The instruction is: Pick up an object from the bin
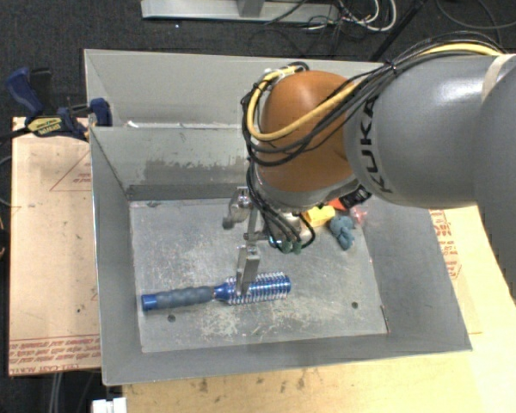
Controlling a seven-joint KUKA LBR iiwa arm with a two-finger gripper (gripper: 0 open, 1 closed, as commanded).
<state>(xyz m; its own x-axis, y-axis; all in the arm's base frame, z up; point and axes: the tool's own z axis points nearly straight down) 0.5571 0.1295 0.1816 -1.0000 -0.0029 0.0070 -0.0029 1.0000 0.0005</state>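
1. Camera view, count: one grey metal bin, one robot arm with one gripper, one blue hairbrush, and at least four small loose pieces, one yellow, one pale blue, one red-orange and one pinkish.
2. The bin holds at least five things. The hairbrush lies flat on the floor toward the near edge, with its handle pointing to the view's left and its bristled head to the right. The small pieces lie together at the right side of the floor, close to each other and well apart from the brush.
3. The gripper hangs down from the wrist at the middle of the bin. Its tip is at the brush where the handle meets the bristled head, and it looks to touch the brush there.
4. Whether the gripper is open or closed cannot be told from this angle, nor whether it grips the brush.
5. The arm enters from the right and covers the bin's far right corner. Its orange cover, ringed by yellow and black cables, hangs above the back of the floor and partly hides the yellow piece.
6. The rest of the floor is scratched bare metal.
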